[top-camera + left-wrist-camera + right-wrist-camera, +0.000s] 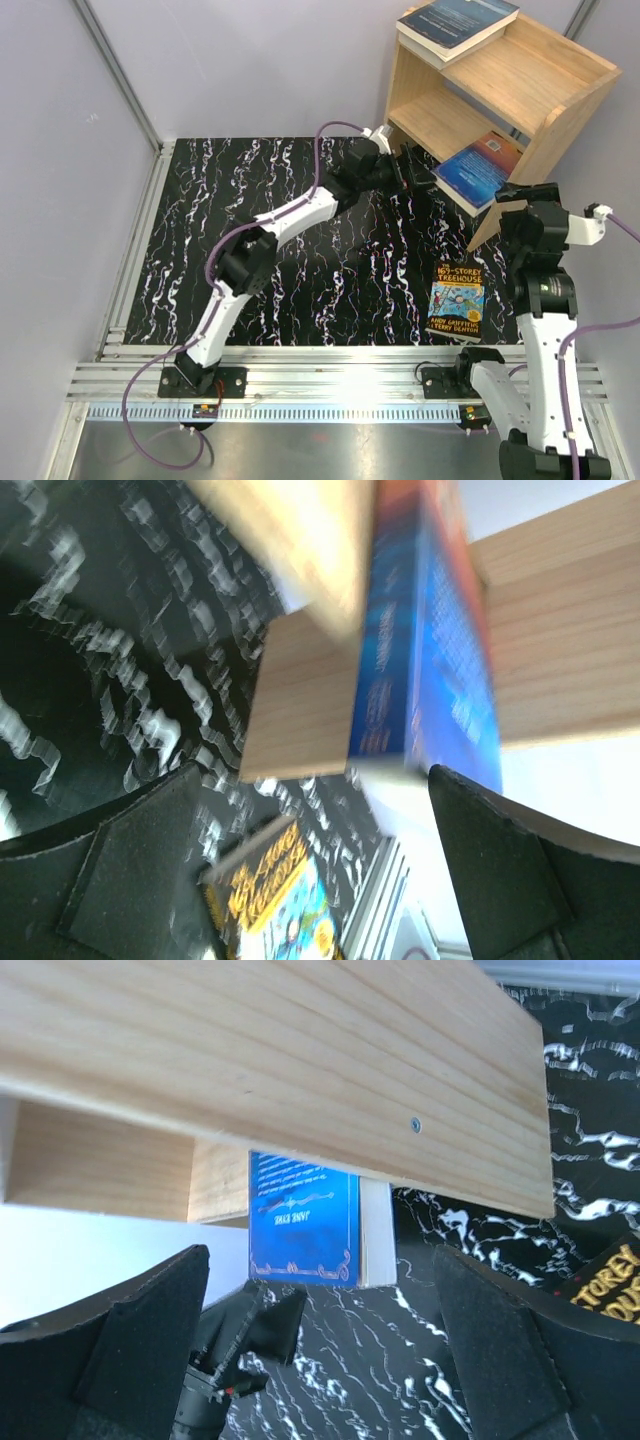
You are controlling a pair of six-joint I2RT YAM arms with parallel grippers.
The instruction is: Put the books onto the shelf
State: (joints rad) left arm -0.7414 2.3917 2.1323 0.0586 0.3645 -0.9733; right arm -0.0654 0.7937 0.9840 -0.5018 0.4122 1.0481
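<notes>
Now jaws: both spread wide, empty.
Blue book [480,165]: ahead of left jaws, overhanging shelf [545,75].
Treehouse book [456,300]: on table, well below right jaws; likely light, bendy; pinch spine.

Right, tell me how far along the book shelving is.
Done: a dark blue book lies atop the shelf, a blue book on its lower tier, overhanging the edge. In hand: nothing; left gripper and right gripper are open. Left: the Treehouse book on the table.
</notes>
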